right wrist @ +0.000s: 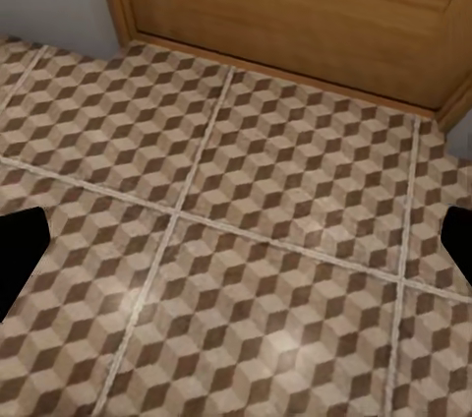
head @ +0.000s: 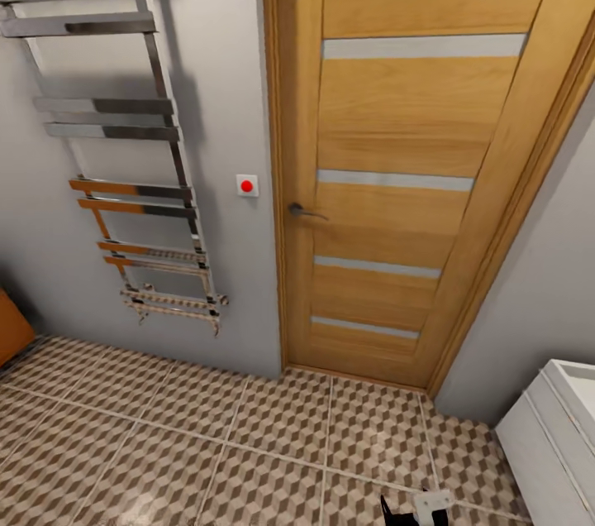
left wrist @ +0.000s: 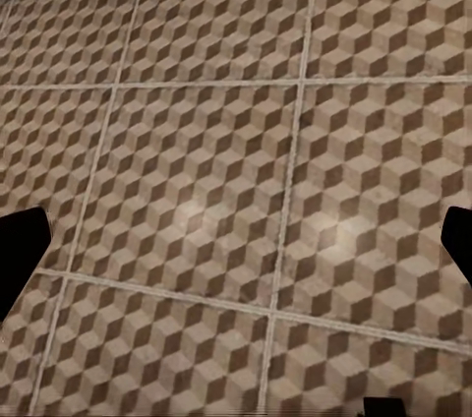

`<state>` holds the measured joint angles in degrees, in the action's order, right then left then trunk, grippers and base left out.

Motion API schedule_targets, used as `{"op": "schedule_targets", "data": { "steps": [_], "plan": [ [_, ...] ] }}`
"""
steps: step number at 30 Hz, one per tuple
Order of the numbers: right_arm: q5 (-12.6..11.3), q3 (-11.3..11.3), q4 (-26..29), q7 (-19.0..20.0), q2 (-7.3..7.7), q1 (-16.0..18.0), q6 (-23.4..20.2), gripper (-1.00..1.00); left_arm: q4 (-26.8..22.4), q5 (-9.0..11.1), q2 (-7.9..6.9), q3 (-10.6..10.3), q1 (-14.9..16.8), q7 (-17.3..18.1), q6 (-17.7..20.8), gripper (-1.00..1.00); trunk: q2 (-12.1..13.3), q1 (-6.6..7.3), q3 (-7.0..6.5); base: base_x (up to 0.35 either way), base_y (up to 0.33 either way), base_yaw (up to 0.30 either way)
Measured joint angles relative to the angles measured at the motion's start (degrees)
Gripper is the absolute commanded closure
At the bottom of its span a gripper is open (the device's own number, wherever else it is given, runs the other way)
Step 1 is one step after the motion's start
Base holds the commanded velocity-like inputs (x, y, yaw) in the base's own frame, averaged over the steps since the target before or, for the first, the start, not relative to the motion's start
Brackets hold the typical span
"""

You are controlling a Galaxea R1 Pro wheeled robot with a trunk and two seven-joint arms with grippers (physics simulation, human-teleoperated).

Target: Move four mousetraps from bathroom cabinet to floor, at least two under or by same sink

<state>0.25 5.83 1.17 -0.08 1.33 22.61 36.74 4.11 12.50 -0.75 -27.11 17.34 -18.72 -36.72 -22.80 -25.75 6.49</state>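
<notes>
Left claw (left wrist: 236,240) is hanging over the bathroom floor (left wrist: 197,142) with its two dark fingertips (left wrist: 20,255) sitting wide apart at the frame's edges, nothing between them. Right claw (right wrist: 236,250) is doing likewise, its fingertips (right wrist: 18,255) spread and empty, aiming at cube-patterned tiles just before the threshold of the wooden door (right wrist: 295,4).

From my head camera I am facing that door (head: 397,162), shut, with pale horizontal strips and a dark lever handle (head: 304,212). A small white switch with a red dot (head: 247,185) is sitting on the grey wall beside it, and a chrome towel rail (head: 116,137) is hanging further left. A white unit (head: 545,435) is standing at the lower right corner; an orange-brown edge (head: 12,327) is showing at far left, too little of it to identify. The floor (head: 207,435) is running unbroken beneath.
</notes>
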Motion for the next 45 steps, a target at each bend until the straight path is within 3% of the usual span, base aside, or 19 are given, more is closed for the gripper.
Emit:
{"op": "schedule_targets", "data": {
  "steps": [45],
  "plan": [
    [0.0, 0.0, -0.02, 0.01, -0.09, 0.01, 0.0, -1.0, 0.0, 0.02, 0.0, 0.0, 0.0, 0.0, 0.0, -1.0, 0.0, 0.0, 0.08, 0.0, 0.0, 0.282]
  ]
}}
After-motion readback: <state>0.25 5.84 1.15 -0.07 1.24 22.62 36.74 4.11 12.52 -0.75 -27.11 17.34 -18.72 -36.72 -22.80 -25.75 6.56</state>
